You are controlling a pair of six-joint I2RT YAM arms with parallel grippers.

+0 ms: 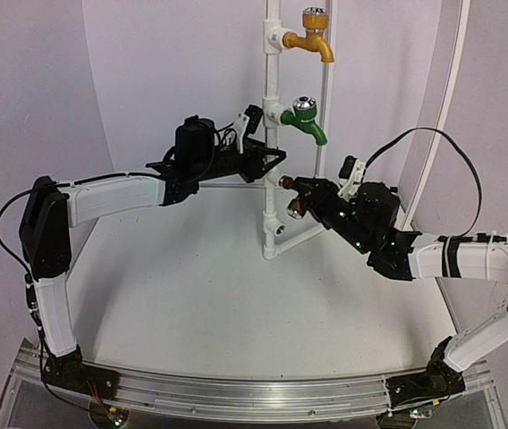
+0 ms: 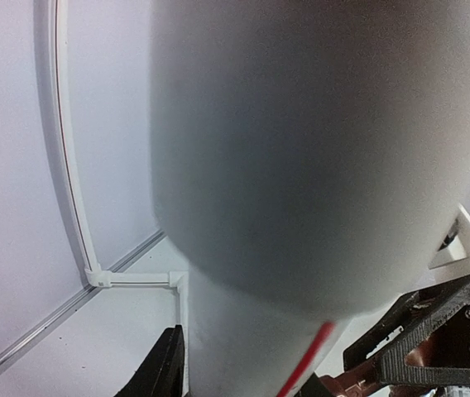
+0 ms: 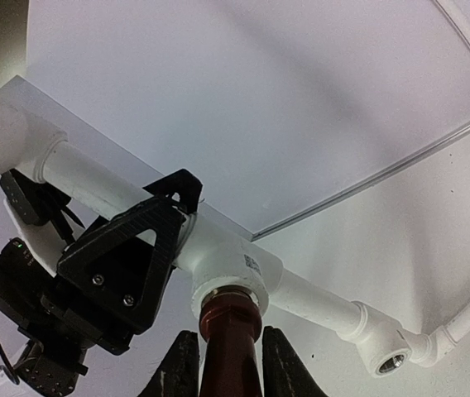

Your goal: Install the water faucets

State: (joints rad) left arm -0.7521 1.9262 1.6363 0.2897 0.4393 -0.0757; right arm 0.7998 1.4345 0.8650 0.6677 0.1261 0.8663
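Top view: left gripper (image 1: 270,163) is closed around the white pipe stand (image 1: 274,85), just below the green faucet (image 1: 308,123), which is seated in its socket. Right gripper (image 1: 300,201) clamps the dark brown faucet (image 1: 288,183), whose end is at a lower socket. Left wrist: blurred pipe fills the frame between the fingers (image 2: 165,368). Right wrist: the dark brown faucet is pinched between both fingers, its end entering the socket.

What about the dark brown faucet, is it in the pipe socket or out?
In. The dark brown faucet enters the white socket, right tool gripping it. Depth: cannot tell.
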